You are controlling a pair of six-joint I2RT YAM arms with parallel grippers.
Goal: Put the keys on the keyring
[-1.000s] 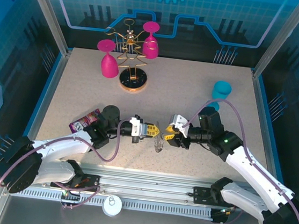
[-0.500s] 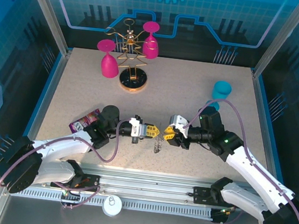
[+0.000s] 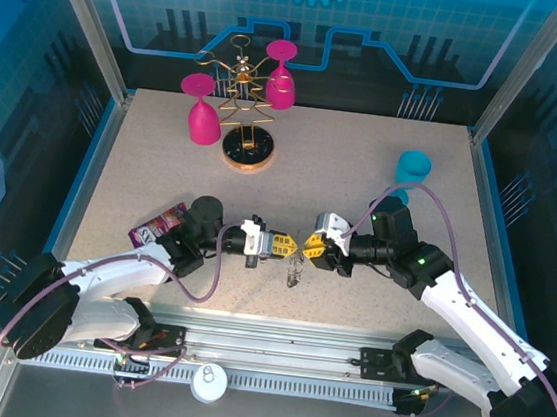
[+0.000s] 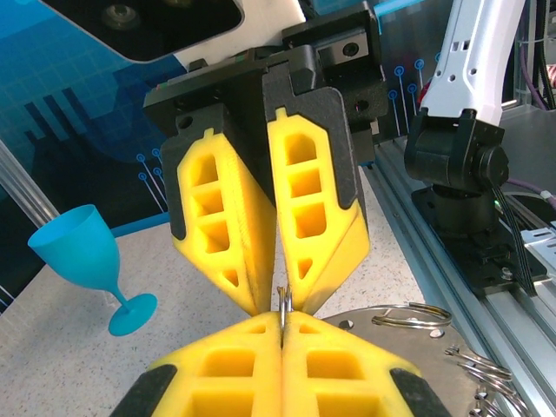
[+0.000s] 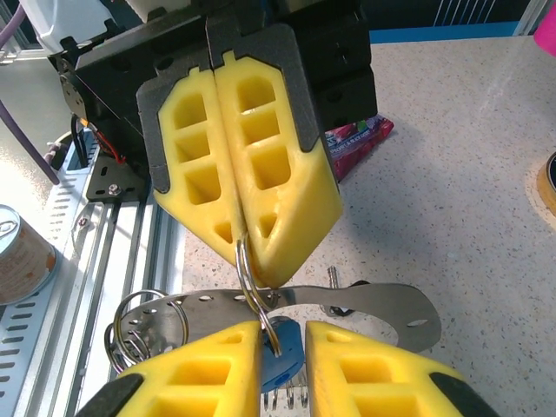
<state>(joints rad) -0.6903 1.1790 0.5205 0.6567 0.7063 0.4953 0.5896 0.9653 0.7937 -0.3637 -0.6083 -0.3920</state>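
centrally, low in the top view, two grippers are met tip to tip above the speckled surface [image 3: 364, 168]. the left gripper [image 5: 248, 250], its hollow-celled yellow fingers pressed together, is clamped on the keyring [image 5: 243, 271], a thin round loop of grey wire. the blue-headed key [image 5: 282, 358], glossy plastic over a silver blade, is seen at bottom centre of the right wrist view on that loop, between the narrowly parted fingers of the right gripper [image 3: 308, 248]; whether it is squeezed cannot be told. a flat, perforated steel plate [image 5: 382, 304] lies beneath.

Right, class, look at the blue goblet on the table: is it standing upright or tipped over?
Upright: the blue goblet rests on its round foot, with its open bowl facing up.
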